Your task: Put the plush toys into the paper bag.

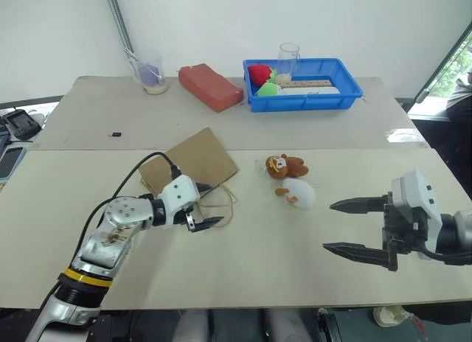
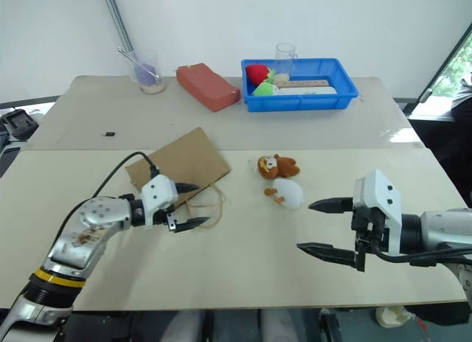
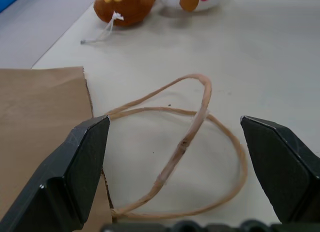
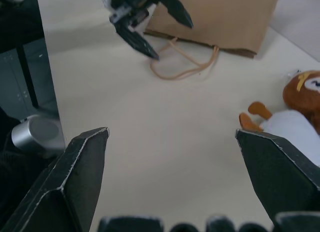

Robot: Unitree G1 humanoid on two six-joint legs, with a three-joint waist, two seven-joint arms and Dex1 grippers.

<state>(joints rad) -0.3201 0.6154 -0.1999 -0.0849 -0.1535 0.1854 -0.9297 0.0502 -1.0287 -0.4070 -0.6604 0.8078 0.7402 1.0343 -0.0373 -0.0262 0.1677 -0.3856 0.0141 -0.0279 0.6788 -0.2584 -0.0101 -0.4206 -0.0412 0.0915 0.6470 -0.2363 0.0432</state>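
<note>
Nothing is in the bag (image 1: 193, 159) yet. It lies flat and folded shut on the worktop (image 1: 251, 261), with its two cord handles (image 1: 221, 199) spilling out of the mouth toward 4 o'clock. Both toys sit on the bare worktop at the bag's 3 o'clock, near it but not touching: the brown toy (image 1: 285, 166) and, against it at its 5 o'clock, the white toy (image 1: 299, 193).

The left claw (image 1: 209, 205) hangs just over the handles at the bag's mouth, fingers spread wide and holding nothing; in its wrist view the loops lie between the two fingers. The right claw (image 1: 346, 225) is at about 4 o'clock from the white toy, a clear gap away, fingers also wide apart and empty, pointing toward the toys.

So the whole job is still ahead. As I read it, the step in hand is the left claw taking a handle to lift and open the bag. After that the bag must be stood or held open, and each toy picked up and dropped in, one at a time. The flat bag is the likely snag: it may not stay open by itself.
</note>
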